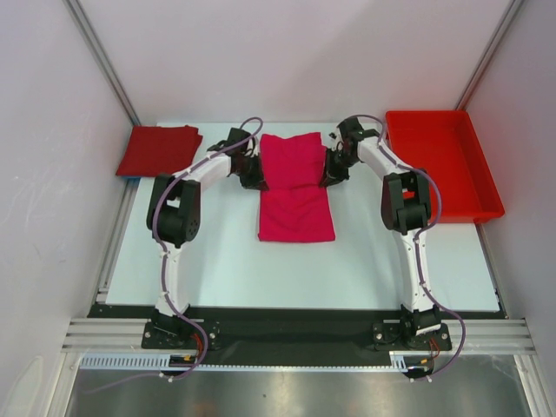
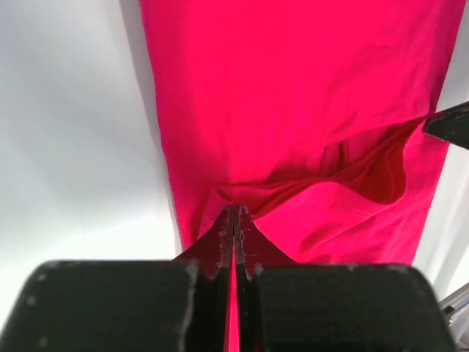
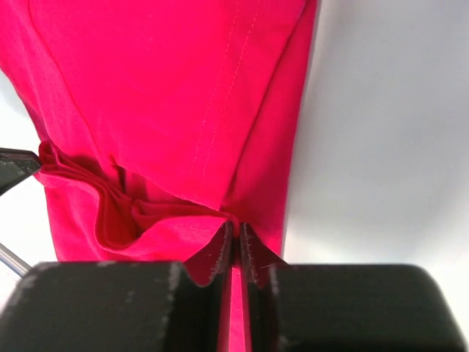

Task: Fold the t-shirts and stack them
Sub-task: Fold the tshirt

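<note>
Left end effector (image 2: 234, 227) and right end effector (image 3: 236, 238) clamped opposite edges of the soft magenta-pink cloth t-shirt (image 1: 295, 187); a shallow pinch might have slipped, skewing the fold.

middle t-shirt (image 1: 295, 187): worktop (image 1: 261, 269) centre | left tool (image 2: 234, 218): at its left edge | right tool (image 3: 236, 233): at its right edge | folded t-shirt (image 1: 158, 149): far-left corner | tray (image 1: 439, 165): far-right corner

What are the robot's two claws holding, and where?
The bright magenta-pink cloth t-shirt: left gripper pinches its left edge, right gripper its right edge.
</note>
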`<action>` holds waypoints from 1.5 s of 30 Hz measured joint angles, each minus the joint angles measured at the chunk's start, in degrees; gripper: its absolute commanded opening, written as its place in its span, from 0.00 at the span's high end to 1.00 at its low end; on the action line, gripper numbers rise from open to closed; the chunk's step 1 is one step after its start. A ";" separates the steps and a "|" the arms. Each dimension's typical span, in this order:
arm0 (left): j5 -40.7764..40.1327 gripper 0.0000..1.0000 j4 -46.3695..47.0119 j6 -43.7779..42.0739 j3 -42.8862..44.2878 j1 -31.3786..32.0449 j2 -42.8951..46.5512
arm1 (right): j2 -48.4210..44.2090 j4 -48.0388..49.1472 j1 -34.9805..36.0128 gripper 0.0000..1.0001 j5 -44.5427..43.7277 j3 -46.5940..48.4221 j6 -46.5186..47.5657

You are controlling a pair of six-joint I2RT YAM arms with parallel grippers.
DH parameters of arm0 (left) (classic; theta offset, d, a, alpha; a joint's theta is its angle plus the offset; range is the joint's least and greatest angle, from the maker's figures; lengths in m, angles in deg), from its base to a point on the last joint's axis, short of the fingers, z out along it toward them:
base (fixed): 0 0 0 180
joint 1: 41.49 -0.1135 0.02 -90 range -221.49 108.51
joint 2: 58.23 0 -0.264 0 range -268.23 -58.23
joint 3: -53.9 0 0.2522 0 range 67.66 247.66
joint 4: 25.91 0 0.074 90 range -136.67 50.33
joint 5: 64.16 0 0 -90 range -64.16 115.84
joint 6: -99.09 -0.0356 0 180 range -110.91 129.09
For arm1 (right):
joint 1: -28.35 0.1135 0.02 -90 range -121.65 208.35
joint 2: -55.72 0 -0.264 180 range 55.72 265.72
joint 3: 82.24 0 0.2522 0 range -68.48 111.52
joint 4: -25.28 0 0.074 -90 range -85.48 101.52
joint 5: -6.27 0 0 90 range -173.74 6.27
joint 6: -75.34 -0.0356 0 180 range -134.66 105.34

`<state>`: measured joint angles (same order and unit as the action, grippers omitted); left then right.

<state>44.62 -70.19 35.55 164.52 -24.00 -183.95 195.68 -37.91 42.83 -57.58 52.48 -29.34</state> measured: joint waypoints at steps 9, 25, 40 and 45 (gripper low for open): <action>-3.54 1.00 -0.04 0.04 0.02 0.00 0.26 | -0.04 -0.02 -1.64 0.98 0.04 -0.15 -0.02; -9.33 0.52 -2.54 0.79 -5.68 0.33 7.69 | -4.90 -2.14 -2.23 0.59 -3.48 -5.03 2.36; 11.47 0.98 23.80 13.29 -38.12 7.89 20.48 | -24.46 14.38 5.53 0.98 12.74 -39.93 -5.81; 12.13 1.00 27.34 15.54 -43.98 7.02 19.69 | -24.48 18.43 0.59 0.99 14.45 -49.37 -6.08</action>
<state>56.75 -42.85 51.09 120.54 -16.98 -164.25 171.20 -19.49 43.42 -43.14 3.11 -35.41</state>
